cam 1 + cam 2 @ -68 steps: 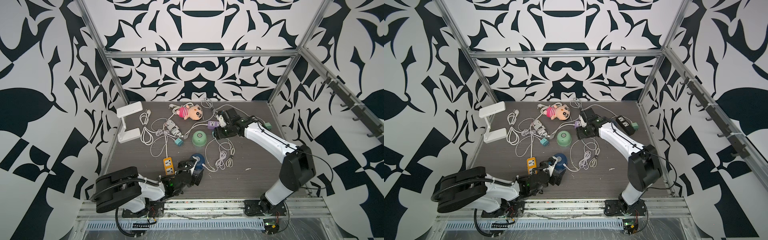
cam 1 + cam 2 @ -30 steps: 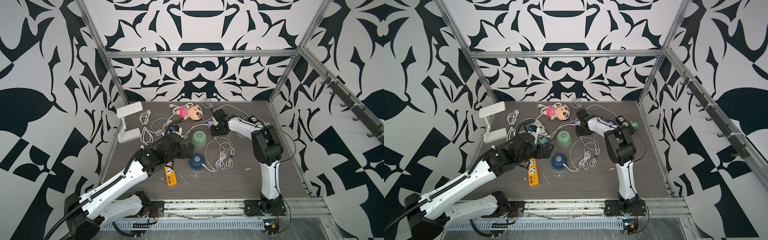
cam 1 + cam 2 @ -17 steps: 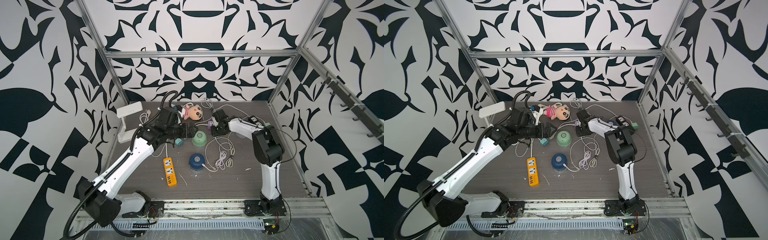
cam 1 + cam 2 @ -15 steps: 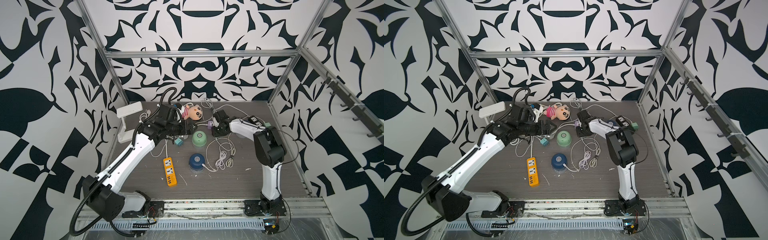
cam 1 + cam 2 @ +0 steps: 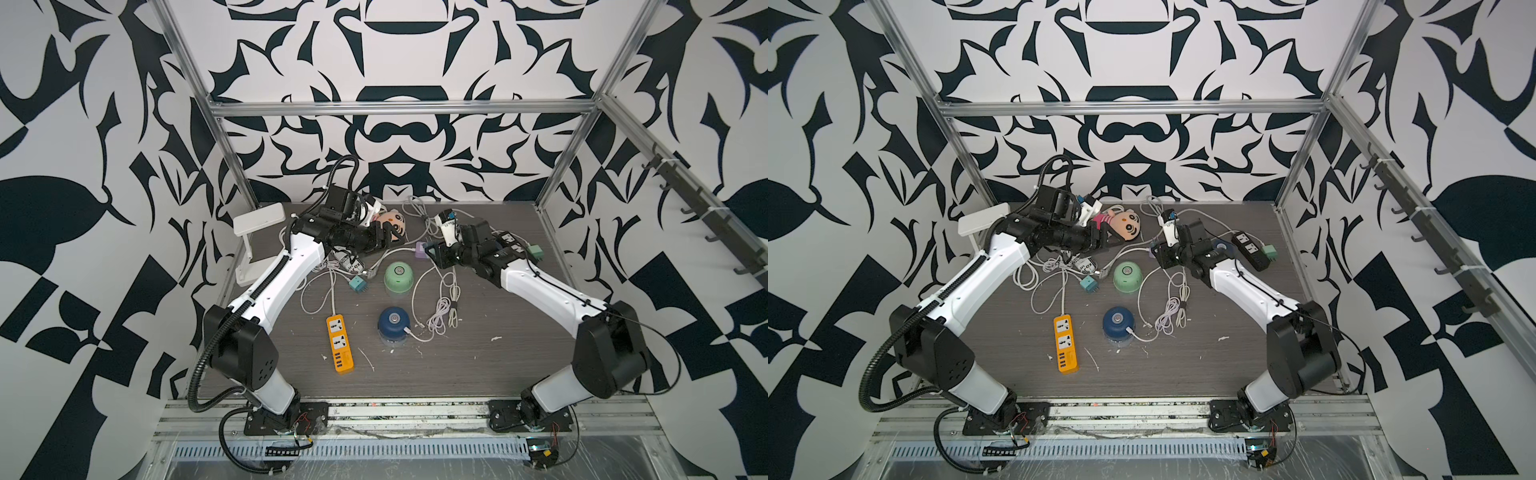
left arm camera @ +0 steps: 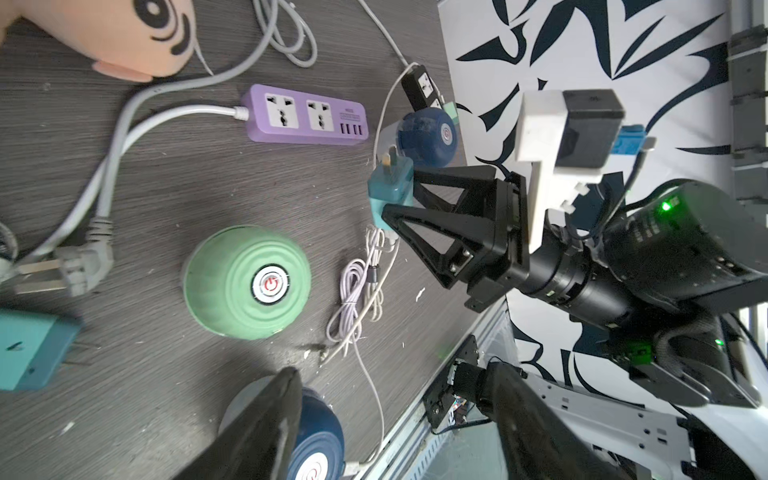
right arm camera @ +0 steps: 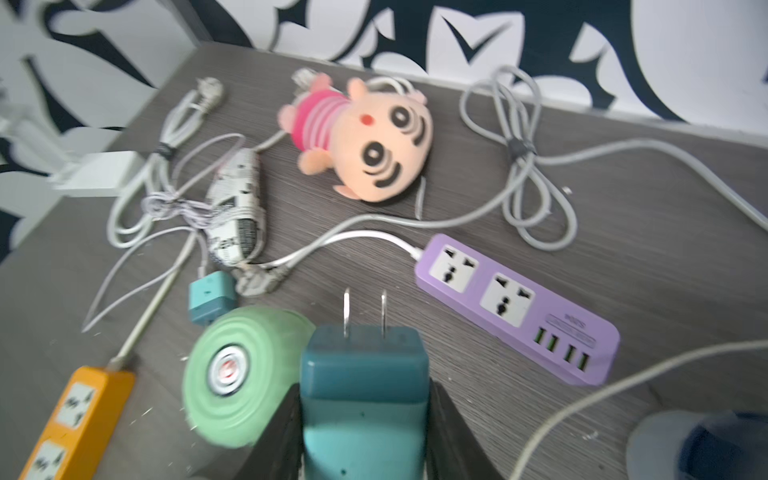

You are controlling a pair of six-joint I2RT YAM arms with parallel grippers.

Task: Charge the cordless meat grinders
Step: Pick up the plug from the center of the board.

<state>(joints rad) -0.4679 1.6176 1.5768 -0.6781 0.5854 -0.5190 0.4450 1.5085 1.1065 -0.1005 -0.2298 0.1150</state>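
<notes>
A mint green grinder (image 5: 398,277) stands mid-table, also in the left wrist view (image 6: 247,282) and the right wrist view (image 7: 237,374). In front of it stands a dark blue grinder (image 5: 393,326) with a white cable in its side. A second dark blue grinder (image 6: 426,137) lies behind the right gripper. My right gripper (image 5: 432,252) is shut on a teal plug adapter (image 7: 365,386), prongs pointing towards the purple power strip (image 7: 515,307). My left gripper (image 5: 385,240) hovers near the doll, open with nothing between its fingers (image 6: 266,424).
A plush doll (image 5: 392,222), a white lamp (image 5: 257,232) and tangled grey cables (image 5: 328,270) crowd the back left. An orange power strip (image 5: 340,344) lies front centre, a black one (image 5: 509,245) back right. A loose teal adapter (image 5: 356,285) sits left of the green grinder.
My left arm has swung from the table's front to the back, by the doll, its jaws narrowing somewhat. The right gripper stays by the purple strip, holding the adapter, while its elbow has dropped outward.
</notes>
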